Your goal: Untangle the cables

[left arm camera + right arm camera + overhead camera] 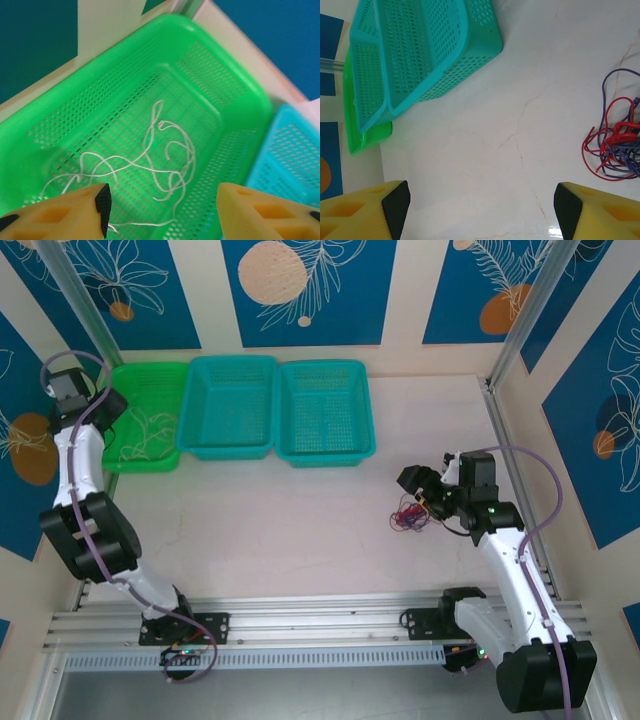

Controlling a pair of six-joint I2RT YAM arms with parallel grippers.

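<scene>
One whitish cable lies in loose loops on the perforated floor of the green plastic basket, at 12 o'clock from the left fingers, which are spread apart and grip nothing. Red cable and dark cable are tangled on the marbled bench, at 2 o'clock from the right fingers, also spread wide and empty.

green basket: perforated plastic (slightly glossy)
</scene>
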